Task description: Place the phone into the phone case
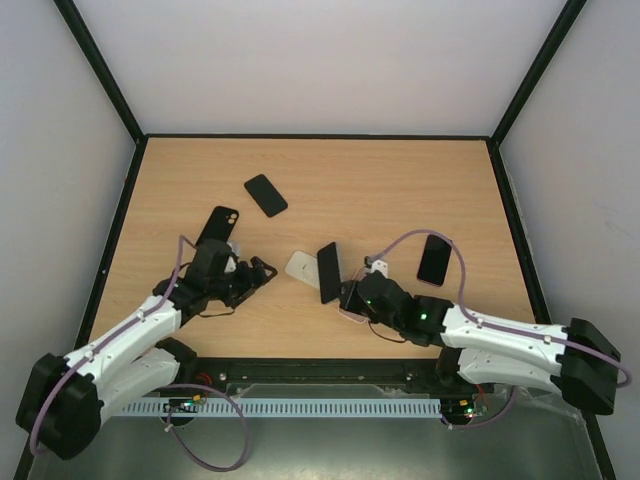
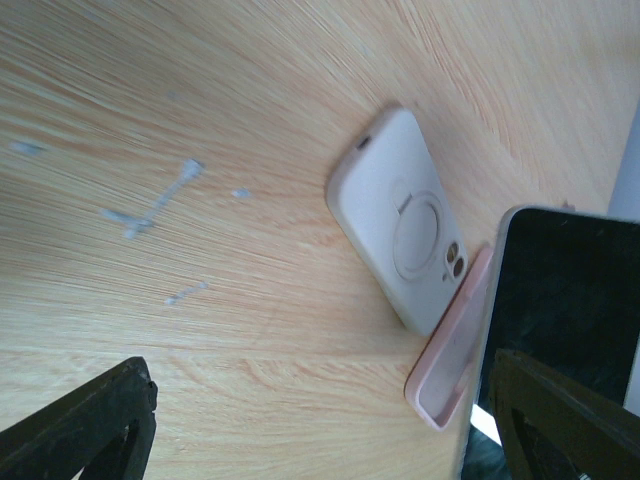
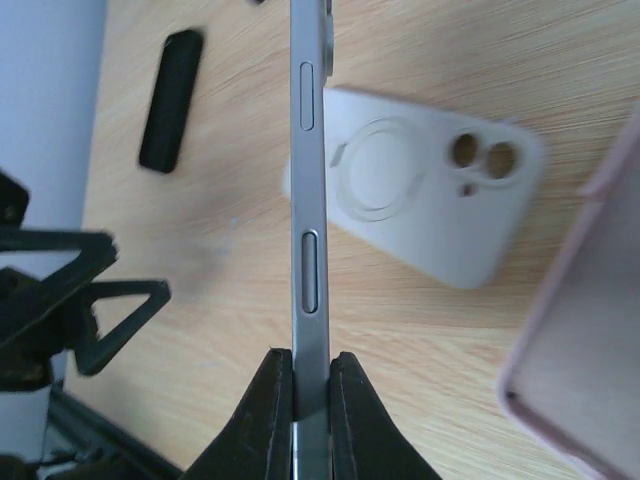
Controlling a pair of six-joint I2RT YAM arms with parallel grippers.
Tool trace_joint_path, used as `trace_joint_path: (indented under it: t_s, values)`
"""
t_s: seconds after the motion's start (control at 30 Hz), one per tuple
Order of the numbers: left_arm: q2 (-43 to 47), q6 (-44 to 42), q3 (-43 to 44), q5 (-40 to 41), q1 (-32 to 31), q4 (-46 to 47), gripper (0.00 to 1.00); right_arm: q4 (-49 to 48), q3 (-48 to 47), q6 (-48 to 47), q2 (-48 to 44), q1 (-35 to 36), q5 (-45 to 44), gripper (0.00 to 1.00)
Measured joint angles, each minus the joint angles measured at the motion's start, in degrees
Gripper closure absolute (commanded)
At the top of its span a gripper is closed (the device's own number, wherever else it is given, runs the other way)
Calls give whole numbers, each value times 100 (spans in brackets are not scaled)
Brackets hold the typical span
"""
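Note:
My right gripper (image 1: 343, 291) (image 3: 310, 392) is shut on the lower end of a grey-edged phone (image 1: 328, 270) (image 3: 308, 180) and holds it on edge above the table; the left wrist view shows its dark screen (image 2: 570, 290). A white phone case (image 1: 301, 265) (image 2: 400, 230) (image 3: 430, 190) lies back up on the table just left of the phone. A pink case (image 2: 450, 360) (image 3: 585, 350) lies flat beside the phone, open side showing. My left gripper (image 1: 256, 271) (image 2: 320, 430) is open and empty, left of the white case.
Two dark phones and a black phone case lie on the wooden table (image 1: 400, 190): one phone at the back middle (image 1: 265, 195) (image 3: 170, 100), the case behind the left arm (image 1: 217, 225), one phone to the right (image 1: 433, 260). Black frame rails border the table. White smudges (image 2: 150, 205) mark the wood.

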State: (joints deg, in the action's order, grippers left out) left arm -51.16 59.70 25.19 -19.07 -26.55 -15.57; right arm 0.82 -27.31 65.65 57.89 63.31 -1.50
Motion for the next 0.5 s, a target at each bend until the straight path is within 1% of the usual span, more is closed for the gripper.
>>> trace_joint_path:
  t_s: [0.13, 0.27, 0.37, 0.5]
  values:
    - [-420, -35, -24, -55, -494, 625, 10, 839, 120, 365, -555, 0, -573, 98]
    - [-859, 55, -155, -160, -916, 1375, 9, 1502, 129, 675, -782, 0, -1014, 98]
    - [-1445, 140, -177, -330, -1165, 1945, 8, 1733, 197, 852, -839, 0, -1189, 98]
    - [-1987, 184, -162, -398, -1421, 2430, 8, 1937, 269, 1021, -782, 0, -1274, 98]
